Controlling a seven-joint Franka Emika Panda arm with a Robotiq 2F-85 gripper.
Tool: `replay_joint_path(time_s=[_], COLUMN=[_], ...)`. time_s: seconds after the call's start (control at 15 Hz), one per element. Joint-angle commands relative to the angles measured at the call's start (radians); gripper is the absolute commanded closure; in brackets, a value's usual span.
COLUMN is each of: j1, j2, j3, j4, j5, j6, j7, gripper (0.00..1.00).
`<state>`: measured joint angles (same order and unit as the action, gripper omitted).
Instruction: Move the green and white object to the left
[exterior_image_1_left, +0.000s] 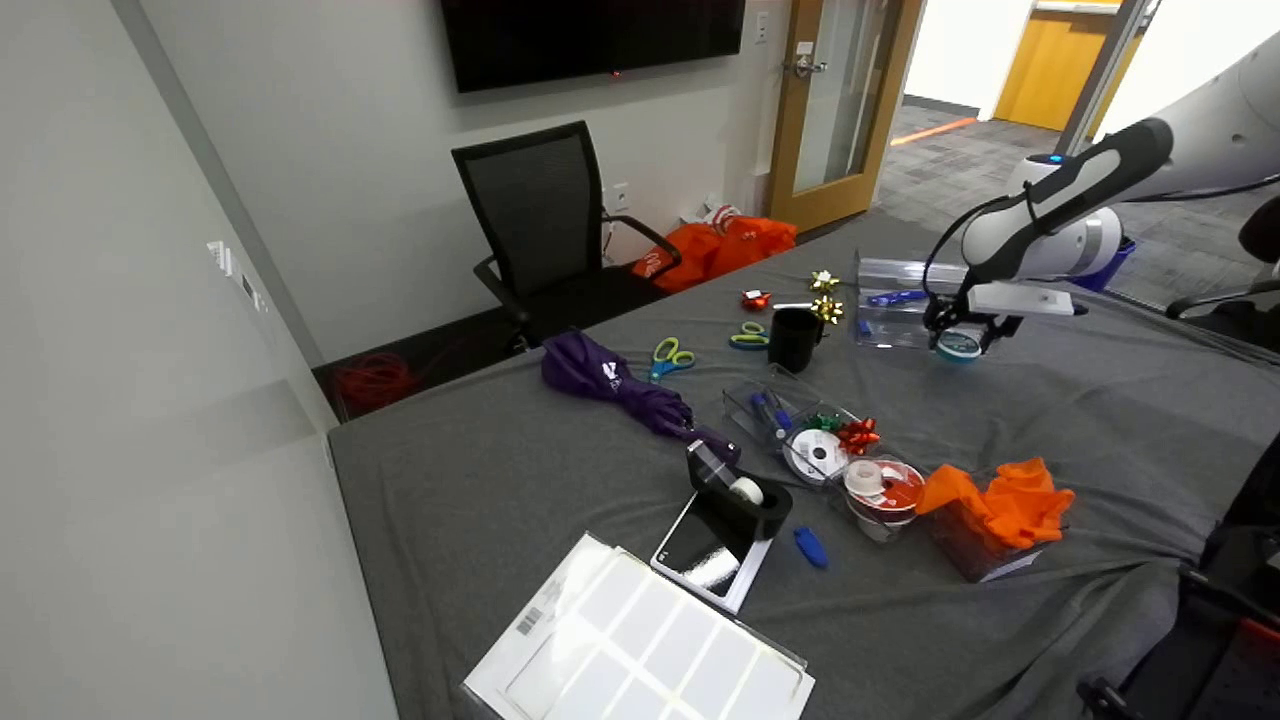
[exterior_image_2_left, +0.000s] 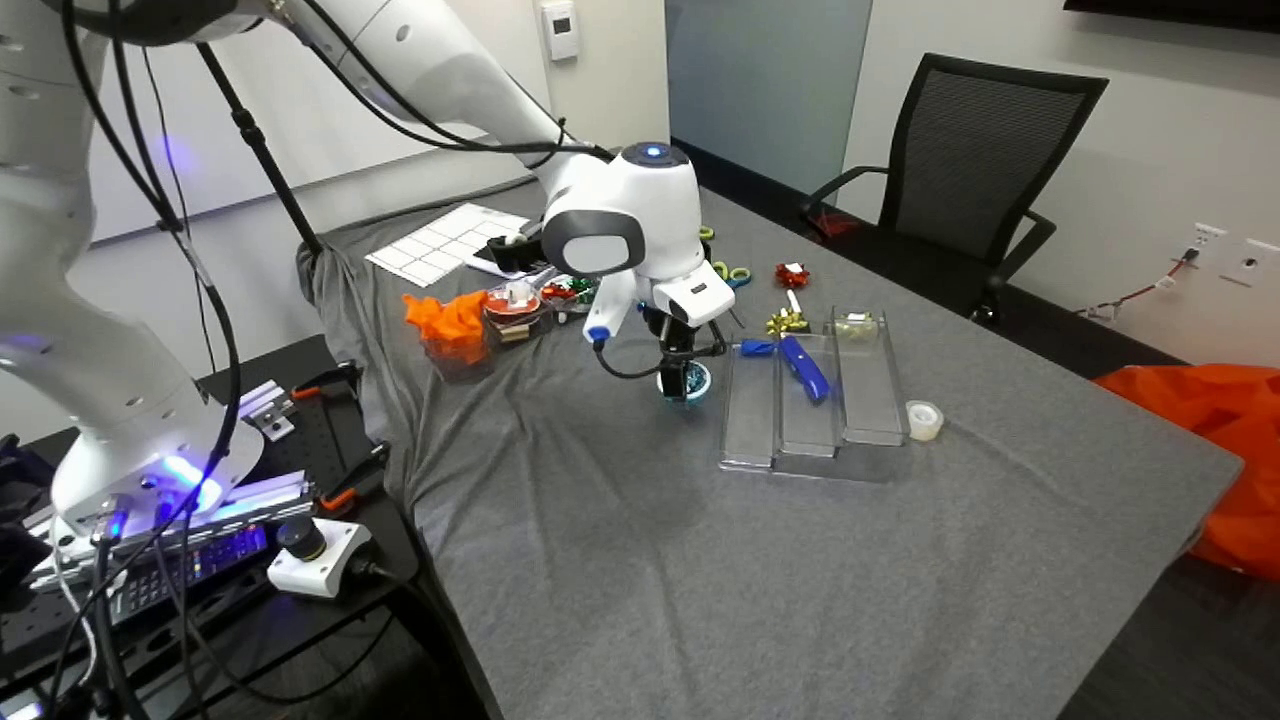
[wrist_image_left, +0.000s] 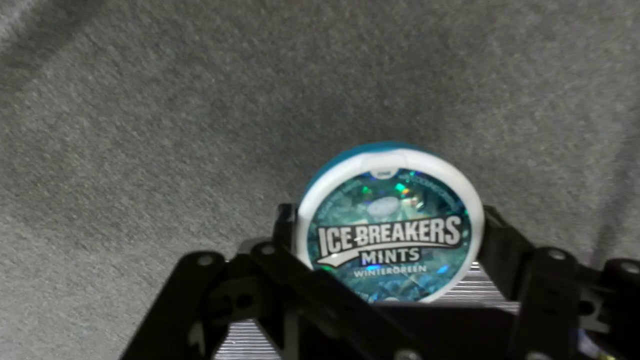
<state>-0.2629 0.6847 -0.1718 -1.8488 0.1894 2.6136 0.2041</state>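
The green and white object is a round mint tin with a teal base, white rim and teal-green label; it fills the middle of the wrist view (wrist_image_left: 385, 200). It also shows in both exterior views, at the gripper's tips (exterior_image_1_left: 958, 346) (exterior_image_2_left: 697, 380). My gripper (wrist_image_left: 387, 226) has one black finger against each side of the tin and is shut on it. In an exterior view the gripper (exterior_image_1_left: 962, 335) points down over the grey cloth. The tin's lower edge is hidden by the gripper in the wrist view. I cannot tell whether it touches the cloth.
A clear stepped tray (exterior_image_2_left: 750, 430) with blue items stands close beside the gripper. A tape roll (exterior_image_2_left: 924, 420) lies beyond it. A black mug (exterior_image_1_left: 793, 340), a clear box with orange cloth (exterior_image_1_left: 1000, 510), ribbon spools (exterior_image_1_left: 815, 455) and a purple umbrella (exterior_image_1_left: 620, 390) share the table.
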Motion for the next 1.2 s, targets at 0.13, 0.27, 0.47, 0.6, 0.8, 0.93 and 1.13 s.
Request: replay_joint_path(time_s=[0.13, 0.27, 0.47, 0.6, 0.8, 0.93, 1.13], j1=[0.045, 0.069, 0.117, 0.142, 0.161, 0.178, 0.184], j2=[-0.205, -0.262, -0.327, -0.353, -0.371, -0.343, -0.340], j3=[0.049, 0.077, 0.107, 0.126, 0.152, 0.137, 0.137], j4=[-0.194, -0.235, -0.264, -0.261, -0.253, -0.225, -0.224], j5=[0.018, 0.028, 0.043, 0.055, 0.085, 0.065, 0.064], j6=[-0.001, -0.014, -0.050, -0.102, -0.157, -0.137, -0.137], j7=[-0.024, -0.024, 0.003, 0.007, -0.021, 0.009, 0.012], gripper=[0.39, 0.39, 0.39, 0.39, 0.39, 0.39, 0.14])
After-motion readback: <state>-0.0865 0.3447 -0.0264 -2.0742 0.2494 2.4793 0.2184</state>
